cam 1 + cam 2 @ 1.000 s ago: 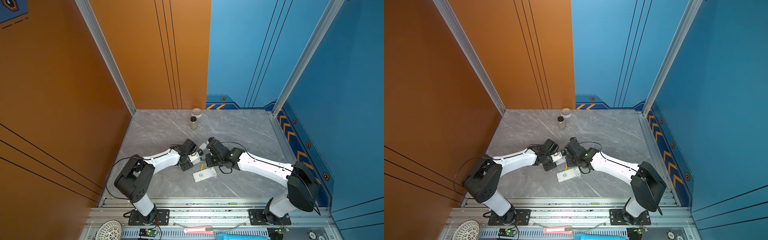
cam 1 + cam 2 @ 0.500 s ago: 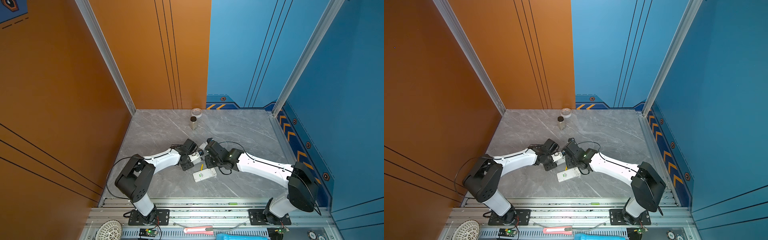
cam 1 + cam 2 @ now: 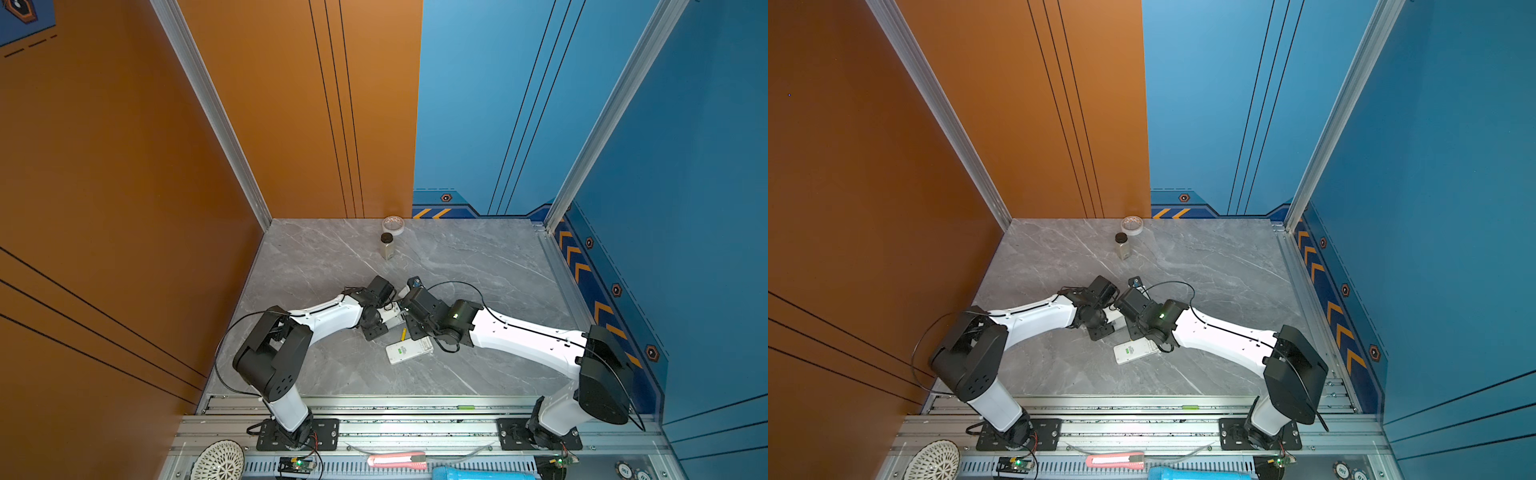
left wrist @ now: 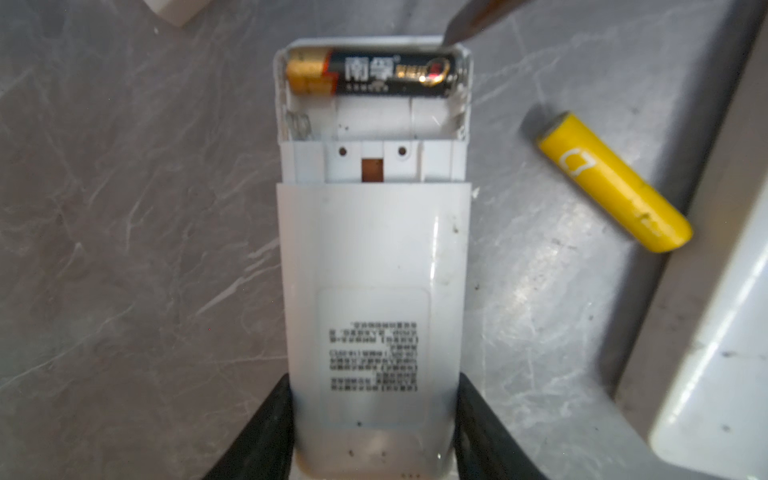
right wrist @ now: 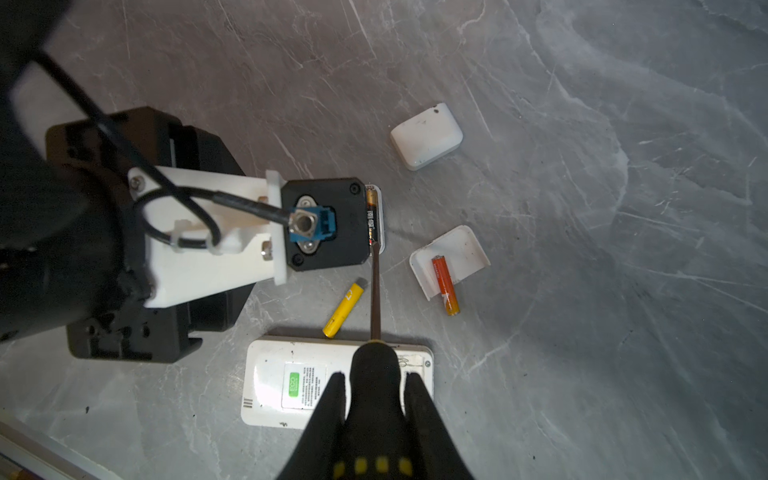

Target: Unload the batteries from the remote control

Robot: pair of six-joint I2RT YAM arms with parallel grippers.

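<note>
Here, on the left, the left gripper (image 4: 374,380) clamps the white remote control (image 4: 374,249) by its long edges, back up and lid off. At its free end the outermost slot holds a black-and-gold battery (image 4: 374,72) printed 南孚. The slot beside it is bare but for a spring. The remote's back label is too blurred to read.

Next, a yellow battery (image 5: 344,305) with a white outline mark lies loose on the grey marble table (image 5: 582,208), between the held remote and a second remote (image 5: 266,374) whose green sticker reads ECO.

The right gripper (image 5: 376,380) is closed on the screwdriver (image 5: 375,299), whose tip meets the black cell's end. Across the shaft from the yellow cell, an orange-red battery (image 5: 445,284) lies half on a detached lid (image 5: 461,249), its print illegible. Open tabletop spreads beyond it.
</note>
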